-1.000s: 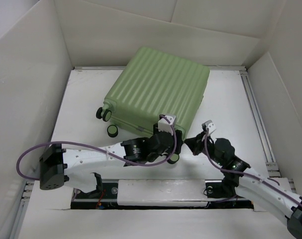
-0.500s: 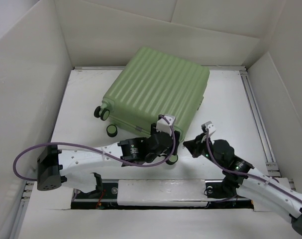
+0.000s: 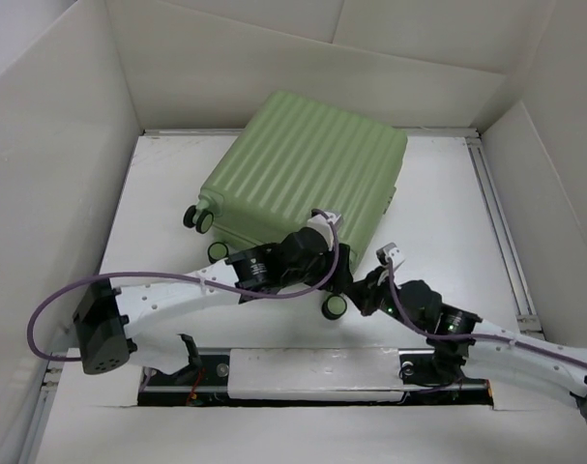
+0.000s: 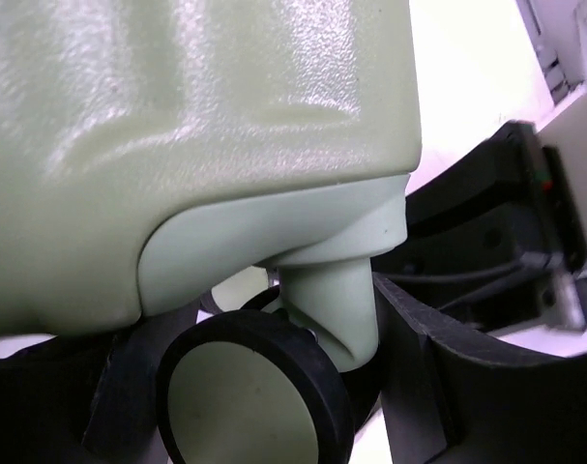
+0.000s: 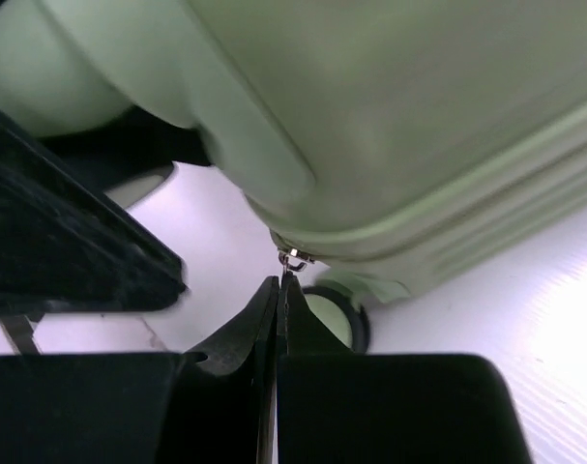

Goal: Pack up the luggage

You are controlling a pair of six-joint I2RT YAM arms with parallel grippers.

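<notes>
Top external view: both arms reach from the near edge of the bench to the near corner of the suitcase. My left gripper has its jaws apart, one black finger on each side of a caster wheel and its pale green leg. I cannot tell whether they press on it. Just beside it, my right gripper has its fingers pressed together, tips right at the small metal zipper pull on the seam. Whether the pull is pinched I cannot tell. Beyond them the suitcase lies flat and closed, ribbed shell up, skewed across the middle, its far corner close to the far edge.
</notes>
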